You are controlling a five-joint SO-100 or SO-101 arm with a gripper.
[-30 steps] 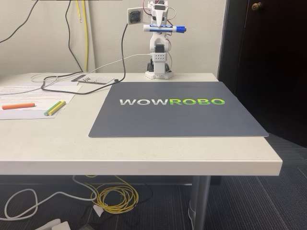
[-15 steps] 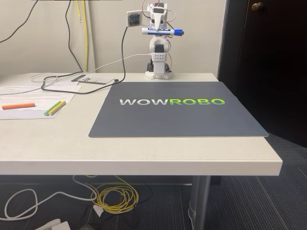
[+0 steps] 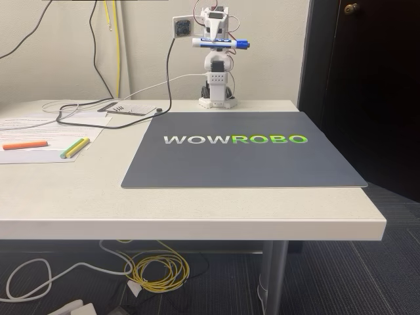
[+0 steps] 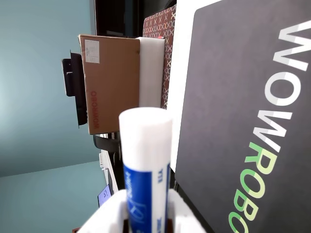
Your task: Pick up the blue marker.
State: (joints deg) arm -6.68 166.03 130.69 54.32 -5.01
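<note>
Near edge of table [image 3: 197, 210] bare; dark mat [image 3: 243, 154] mid-table w/ nothing on it, orange pen [image 3: 25, 144] & yellow-green pens [image 3: 75, 147] off left on papers. Far back, arm upright, gripper [image 3: 216, 42] up high, jaws clamped on blue marker [image 3: 220, 42]. Marker lies crosswise, level, cap pointing right, well clear of the table. Wrist view: barrel [image 4: 145, 165] sits square between the jaws. Lift looks done.

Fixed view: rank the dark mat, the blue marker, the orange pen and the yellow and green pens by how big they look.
1. Dark mat, by far the largest.
2. Blue marker, held in the gripper.
3. Orange pen, somewhat shorter and thinner than the marker.
4. Yellow and green pens, foreshortened.
</note>
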